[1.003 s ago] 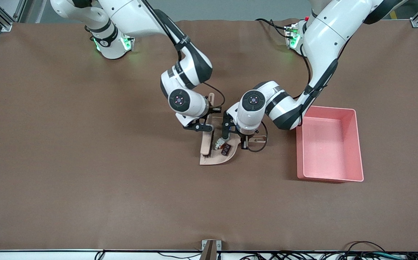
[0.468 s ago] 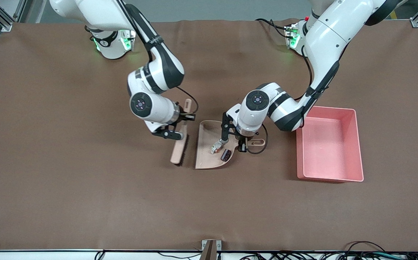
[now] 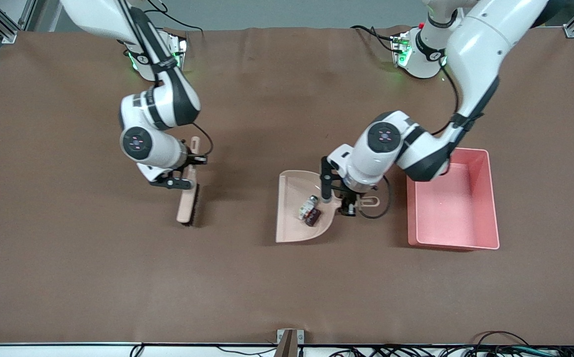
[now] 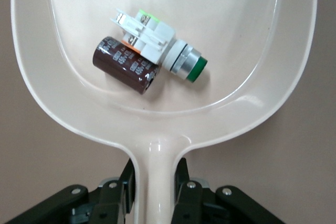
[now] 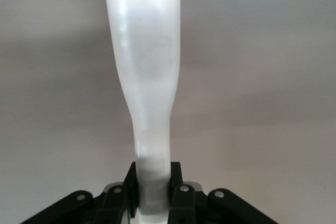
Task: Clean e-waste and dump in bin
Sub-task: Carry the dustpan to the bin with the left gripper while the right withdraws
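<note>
Dustpan (image 3: 299,218): handle clamped in left gripper (image 4: 155,192), carrying e-waste (image 4: 149,51) just ahead of its fingers, bin (image 3: 490,198) beside for tipping. Brush (image 3: 188,201): clamped in right gripper (image 5: 154,192), moving aside.

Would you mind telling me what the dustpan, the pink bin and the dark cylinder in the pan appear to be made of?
The dustpan looks like glossy beige moulded plastic: it shows soft highlights and rounded seamless walls. The pink bin seems to be matte to satin plastic, with thin uniform walls. The dark cylinder has a shiny maroon printed sleeve, probably plastic film; what lies beneath it cannot be seen.
</note>
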Motion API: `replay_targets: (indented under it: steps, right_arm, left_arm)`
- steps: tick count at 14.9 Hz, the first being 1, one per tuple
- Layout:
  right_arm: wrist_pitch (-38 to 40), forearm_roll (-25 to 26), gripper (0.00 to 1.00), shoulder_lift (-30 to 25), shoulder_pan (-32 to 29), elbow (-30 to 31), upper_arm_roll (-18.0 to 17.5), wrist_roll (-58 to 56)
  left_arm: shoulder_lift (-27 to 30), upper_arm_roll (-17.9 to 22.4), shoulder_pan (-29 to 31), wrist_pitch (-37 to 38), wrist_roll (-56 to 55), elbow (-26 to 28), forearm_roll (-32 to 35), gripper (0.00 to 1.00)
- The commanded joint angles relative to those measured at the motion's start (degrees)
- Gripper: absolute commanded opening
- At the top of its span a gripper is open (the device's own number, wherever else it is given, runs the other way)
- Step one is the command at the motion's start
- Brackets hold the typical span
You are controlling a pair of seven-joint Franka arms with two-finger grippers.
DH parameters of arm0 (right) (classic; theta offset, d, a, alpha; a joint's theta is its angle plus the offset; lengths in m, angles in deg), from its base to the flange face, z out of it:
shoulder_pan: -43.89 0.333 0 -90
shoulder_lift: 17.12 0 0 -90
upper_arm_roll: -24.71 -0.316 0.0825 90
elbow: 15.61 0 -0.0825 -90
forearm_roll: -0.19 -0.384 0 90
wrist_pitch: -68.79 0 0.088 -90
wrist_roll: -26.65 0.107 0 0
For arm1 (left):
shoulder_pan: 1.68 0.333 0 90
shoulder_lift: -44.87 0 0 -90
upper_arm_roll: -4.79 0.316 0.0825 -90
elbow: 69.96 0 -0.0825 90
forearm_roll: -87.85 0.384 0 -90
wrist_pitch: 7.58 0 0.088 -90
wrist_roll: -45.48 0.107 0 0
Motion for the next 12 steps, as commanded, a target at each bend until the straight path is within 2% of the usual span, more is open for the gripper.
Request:
replay_targets:
  steps: [1, 4, 7, 12]
  right_arm:
    - [-1.58, 6.98, 0.0, -8.27, -6.01, 9.38, -0.9, -2.49]
    - [-7.88, 13.93, 0.0, -10.64, -11.82, 17.1, -0.9, -3.12]
    - [-10.2, 16.76, 0.0, -10.74, -17.97, 20.12, -0.99, -6.17]
    - [-14.23, 18.0, 0.02, -10.56, -22.03, 23.81, -0.98, -8.92]
  left_arm:
    - [1.84, -7.84, 11.68, 3.5, 3.81, 0.97, 1.12, 0.0]
    - [1.93, -15.23, 22.85, 8.23, 7.77, 0.62, 1.12, 0.0]
    - [1.93, -20.77, 32.78, 12.81, 11.46, 0.45, 1.2, 0.0]
    - [2.11, -24.82, 43.95, 18.26, 19.02, 0.45, 1.64, 0.0]
